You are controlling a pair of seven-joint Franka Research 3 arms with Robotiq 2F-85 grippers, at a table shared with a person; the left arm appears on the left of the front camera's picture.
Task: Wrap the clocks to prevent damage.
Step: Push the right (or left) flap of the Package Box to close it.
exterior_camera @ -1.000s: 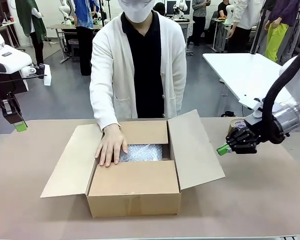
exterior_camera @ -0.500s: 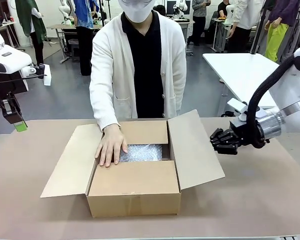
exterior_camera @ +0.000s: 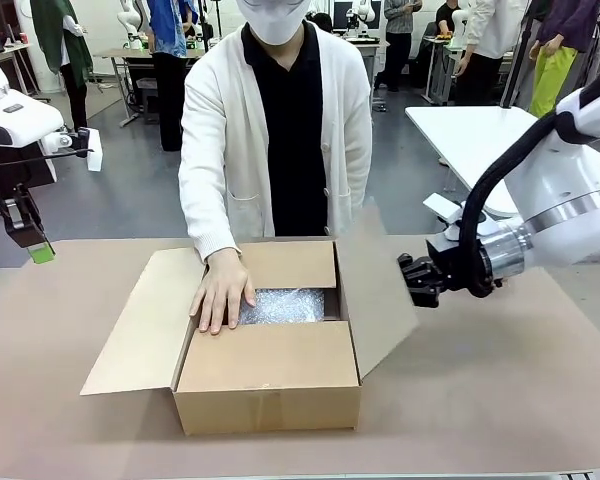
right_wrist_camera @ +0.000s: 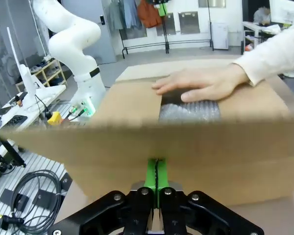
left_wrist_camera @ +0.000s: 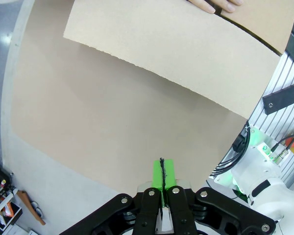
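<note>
An open cardboard box (exterior_camera: 270, 385) stands mid-table with bubble wrap (exterior_camera: 285, 305) showing inside; the clocks are hidden. A person's hand (exterior_camera: 223, 290) lies flat on the far-left part of the box top. My right gripper (exterior_camera: 404, 278) is shut and presses against the outside of the right flap (exterior_camera: 375, 290), which stands tilted up. In the right wrist view the shut gripper (right_wrist_camera: 156, 169) touches that flap (right_wrist_camera: 196, 139), with the bubble wrap (right_wrist_camera: 188, 111) and hand (right_wrist_camera: 201, 84) beyond. My left gripper (exterior_camera: 41, 253) is shut, holding nothing, hanging above the table's left side (left_wrist_camera: 162, 172).
The box's left flap (exterior_camera: 140, 325) lies spread outward; in the left wrist view that flap (left_wrist_camera: 176, 54) is ahead of the fingers. The near flap (exterior_camera: 270, 355) is folded down. A white table (exterior_camera: 480, 140) stands behind on the right. Bare brown tabletop (exterior_camera: 510, 380) lies right of the box.
My right gripper has moved left into the right flap and pushed it from lying outward to tilted upward. The left arm and the person's hand have stayed still.
</note>
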